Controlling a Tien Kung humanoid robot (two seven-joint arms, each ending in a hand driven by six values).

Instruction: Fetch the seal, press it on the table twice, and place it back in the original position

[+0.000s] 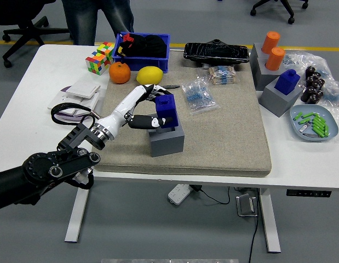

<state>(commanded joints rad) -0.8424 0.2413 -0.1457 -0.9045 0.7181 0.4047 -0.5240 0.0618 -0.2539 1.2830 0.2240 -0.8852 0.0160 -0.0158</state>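
The blue seal (168, 111) is held upright just above the recess of the grey holder block (168, 140) on the beige mat (224, 137). My left hand (151, 108) is wrapped around the seal from its left side, white fingers (141, 123) curled on it. The left arm reaches in from the lower left. The right arm is out of view.
A second blue seal (289, 81) sits in a grey holder at the right, with orange cylinders (274, 50) behind it. An orange (120, 72), a lemon (149, 75), a pen (169, 86), a blue bin (143, 50) and a Rubik's cube (99, 57) lie at the back. A person stands at the far side.
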